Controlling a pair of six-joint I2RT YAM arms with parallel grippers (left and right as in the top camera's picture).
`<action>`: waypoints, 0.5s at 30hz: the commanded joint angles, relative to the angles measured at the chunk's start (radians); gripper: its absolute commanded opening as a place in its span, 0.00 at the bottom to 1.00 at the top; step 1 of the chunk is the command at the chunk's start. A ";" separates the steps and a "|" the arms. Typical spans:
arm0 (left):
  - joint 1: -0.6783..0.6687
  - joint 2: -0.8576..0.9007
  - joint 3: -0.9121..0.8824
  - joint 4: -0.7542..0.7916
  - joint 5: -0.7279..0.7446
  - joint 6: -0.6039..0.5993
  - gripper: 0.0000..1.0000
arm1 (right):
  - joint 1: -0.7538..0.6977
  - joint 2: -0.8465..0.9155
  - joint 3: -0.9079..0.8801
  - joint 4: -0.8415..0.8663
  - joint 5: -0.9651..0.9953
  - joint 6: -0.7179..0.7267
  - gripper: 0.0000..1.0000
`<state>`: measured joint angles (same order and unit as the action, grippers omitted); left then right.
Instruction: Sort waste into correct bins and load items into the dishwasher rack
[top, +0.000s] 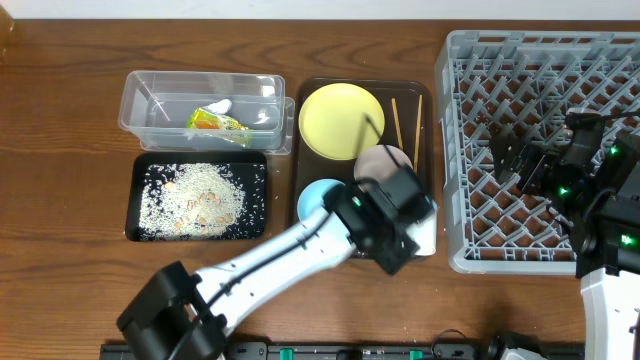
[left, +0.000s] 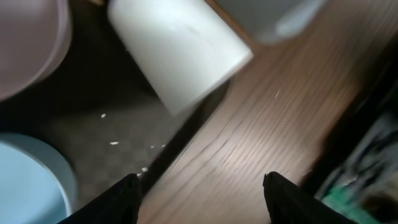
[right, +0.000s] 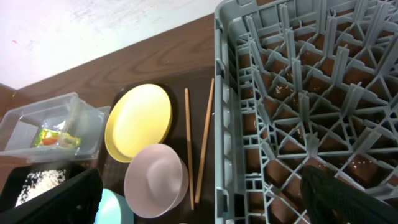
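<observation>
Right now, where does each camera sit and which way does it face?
Overhead: fixed above the table, looking straight down; both arms show, left gripper at the brown tray, right gripper over the dishwasher rack.
Left wrist: low over the tray corner, facing the white cup and light blue bowl; own open fingers at bottom.
Right wrist: above the rack, facing the yellow plate, chopsticks, clear tub; own fingers in bottom corners.
Shared: both wrist views catch the white bowl.

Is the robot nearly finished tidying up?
Partly. Done: the wrapper is in the clear tub, the rice grains in the black tray. In hand: the left tool hangs open near the white cup. Left: yellow plate, white bowl, blue bowl, chopsticks and cup await the empty rack.
</observation>
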<state>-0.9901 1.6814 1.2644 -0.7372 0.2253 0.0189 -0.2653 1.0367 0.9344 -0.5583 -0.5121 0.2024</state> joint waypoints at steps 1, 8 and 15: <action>-0.075 0.014 -0.006 -0.010 -0.216 0.237 0.66 | -0.008 -0.002 0.012 -0.003 0.006 -0.018 0.99; -0.148 0.103 -0.007 0.102 -0.400 0.280 0.66 | -0.008 -0.002 0.012 -0.011 0.006 -0.018 0.99; -0.147 0.148 -0.007 0.254 -0.506 0.241 0.66 | -0.008 -0.002 0.012 -0.016 0.006 -0.036 0.99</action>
<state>-1.1393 1.8317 1.2625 -0.5106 -0.1905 0.2661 -0.2653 1.0367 0.9344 -0.5690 -0.5041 0.1925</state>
